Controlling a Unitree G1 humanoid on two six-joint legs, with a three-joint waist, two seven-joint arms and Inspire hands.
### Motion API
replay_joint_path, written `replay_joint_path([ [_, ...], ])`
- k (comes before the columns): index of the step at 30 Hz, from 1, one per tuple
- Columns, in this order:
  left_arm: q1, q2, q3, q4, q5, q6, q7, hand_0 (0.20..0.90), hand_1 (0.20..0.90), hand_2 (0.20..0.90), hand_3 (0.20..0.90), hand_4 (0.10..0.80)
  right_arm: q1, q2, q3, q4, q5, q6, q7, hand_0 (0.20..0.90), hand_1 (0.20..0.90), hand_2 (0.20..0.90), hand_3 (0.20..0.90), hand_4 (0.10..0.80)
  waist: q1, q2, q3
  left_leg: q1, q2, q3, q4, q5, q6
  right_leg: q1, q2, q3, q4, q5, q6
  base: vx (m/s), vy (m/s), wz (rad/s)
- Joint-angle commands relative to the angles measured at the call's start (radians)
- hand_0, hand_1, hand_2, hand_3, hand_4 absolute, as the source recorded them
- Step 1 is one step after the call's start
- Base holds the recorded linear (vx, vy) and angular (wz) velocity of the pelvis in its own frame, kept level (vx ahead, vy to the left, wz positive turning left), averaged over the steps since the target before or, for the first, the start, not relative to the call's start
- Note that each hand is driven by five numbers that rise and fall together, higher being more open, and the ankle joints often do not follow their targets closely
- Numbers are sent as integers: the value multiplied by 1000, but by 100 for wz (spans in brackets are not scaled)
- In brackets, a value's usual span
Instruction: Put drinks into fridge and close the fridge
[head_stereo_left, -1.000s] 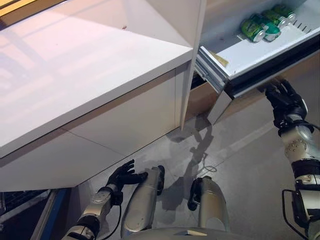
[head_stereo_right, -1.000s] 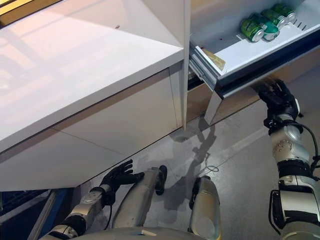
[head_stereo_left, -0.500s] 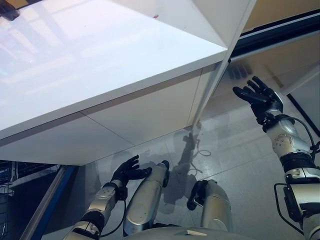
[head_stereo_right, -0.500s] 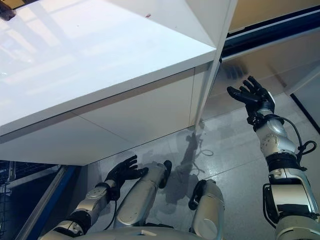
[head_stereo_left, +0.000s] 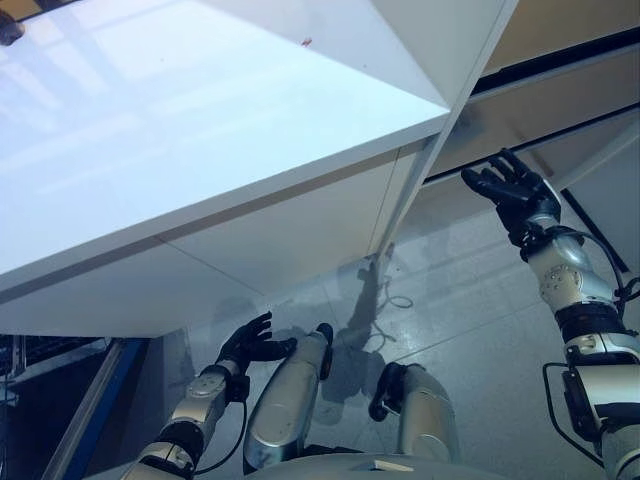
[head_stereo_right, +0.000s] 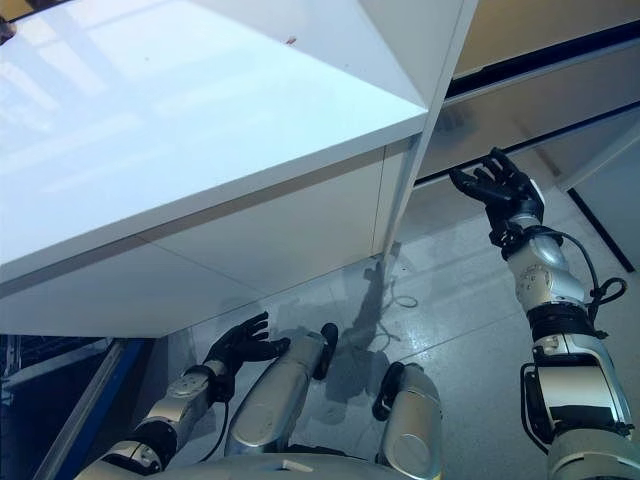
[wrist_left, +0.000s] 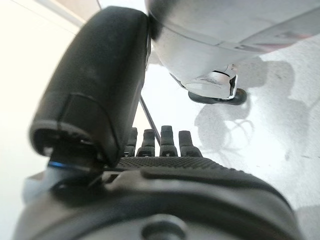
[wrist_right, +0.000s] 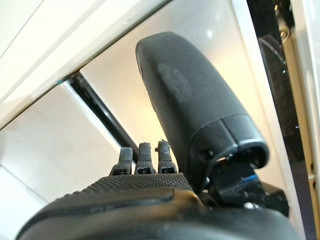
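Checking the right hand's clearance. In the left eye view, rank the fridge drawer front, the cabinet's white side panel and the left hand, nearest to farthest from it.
1. Fridge drawer front, just ahead of the right hand.
2. White side panel, to its left.
3. Left hand, low near the floor.

A white worktop (head_stereo_left: 200, 130) fills the upper left of both eye views, its glossy surface carrying pale reflections. A small dark speck (head_stereo_left: 305, 42) lies on it near the far right corner; what it is cannot be told. At the far left edge a dark object (head_stereo_left: 8, 28) shows partly, cut off by the frame. The worktop's front edge runs down to the left, with white cabinet panels (head_stereo_left: 280, 240) under it and a thin seam between them. Below lies the grey speckled floor (head_stereo_left: 470, 330). By the worktop's left end, a blue rail (head_stereo_left: 95, 410) slants down toward the floor.
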Motion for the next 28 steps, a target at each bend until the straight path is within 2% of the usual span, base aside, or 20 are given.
replay_joint_path([
  [1, 188, 73, -65, 27, 122, 77, 8, 900, 900, 900, 900, 800, 44, -2, -9, -87, -19, -26, 41, 900, 900, 900, 900, 800, -24, -26, -114, 134, 9, 88, -177, -55, 57, 35, 66, 43, -134, 93, -22, -44, -15, -30],
  [5, 183, 71, -50, 37, 132, 87, 11, 900, 900, 900, 900, 800, 167, 51, 12, -84, -75, 21, 81, 900, 900, 900, 900, 800, -51, -40, -154, 187, 25, 112, -258, -31, 46, 82, 88, 61, -258, 139, 0, -38, -25, -35],
  [10, 181, 59, -13, 81, 157, 64, 4, 900, 900, 900, 900, 800, 344, 109, 21, -12, -165, 73, 207, 900, 900, 900, 900, 800, -84, -59, -236, 271, 38, 142, -384, 0, 24, 166, 123, 75, -430, 188, 24, -18, -41, -27],
  [16, 180, 53, 27, 117, 176, 72, -28, 900, 900, 900, 900, 800, 474, 190, 38, 86, -263, 113, 299, 900, 900, 900, 900, 800, -117, -71, -299, 338, 51, 169, -475, 25, 7, 229, 148, 85, -533, 220, 36, -59, -35, -17],
  [20, 177, 40, 65, 153, 146, 104, -68, 900, 900, 900, 900, 800, 547, 274, 46, 170, -256, 133, 294, 900, 900, 900, 900, 800, -137, -69, -327, 375, 58, 181, -514, 36, 2, 259, 163, 92, -564, 226, 36, -88, -20, -18],
  [23, 169, 21, 83, 188, 112, 120, -76, 900, 900, 900, 900, 800, 579, 341, 21, 266, -187, 152, 220, 900, 900, 900, 900, 800, -152, -63, -340, 396, 63, 186, -527, 37, -2, 278, 173, 96, -576, 223, 34, -71, 4, -6],
  [28, 150, -19, 81, 221, 99, 113, -75, 900, 900, 900, 900, 800, 590, 384, -2, 406, -275, 103, 170, 900, 900, 900, 900, 800, -163, -46, -345, 413, 63, 183, -524, 30, -1, 300, 178, 102, -586, 217, 26, -48, 8, -9],
])
